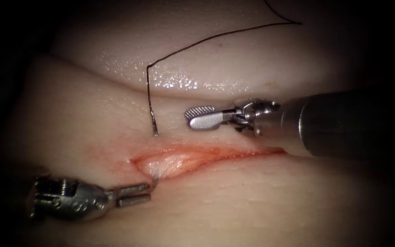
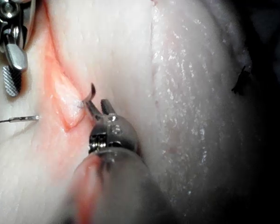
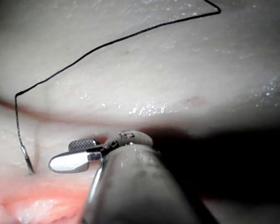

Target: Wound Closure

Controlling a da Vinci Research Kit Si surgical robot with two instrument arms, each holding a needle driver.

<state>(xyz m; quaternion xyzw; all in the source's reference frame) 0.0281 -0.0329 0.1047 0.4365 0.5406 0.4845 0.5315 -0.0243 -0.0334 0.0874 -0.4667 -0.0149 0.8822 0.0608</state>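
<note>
Jaws on the right tool (image 1: 200, 117) are parted and hold nothing, hovering just above the cut (image 1: 193, 158). Left tool (image 1: 138, 194), below the cut's left end, has its jaws open at the needle's tip, not gripping it. The steel curve runs under the tissue (image 1: 261, 196), mostly hidden. Its tail pokes out above the cut, where the thin dark thread (image 1: 206, 42) climbs away over glossy wet tissue.

Needle (image 1: 154, 129) enters tissue (image 1: 261, 201) behind the cut (image 1: 179, 160), between both tools.
</note>
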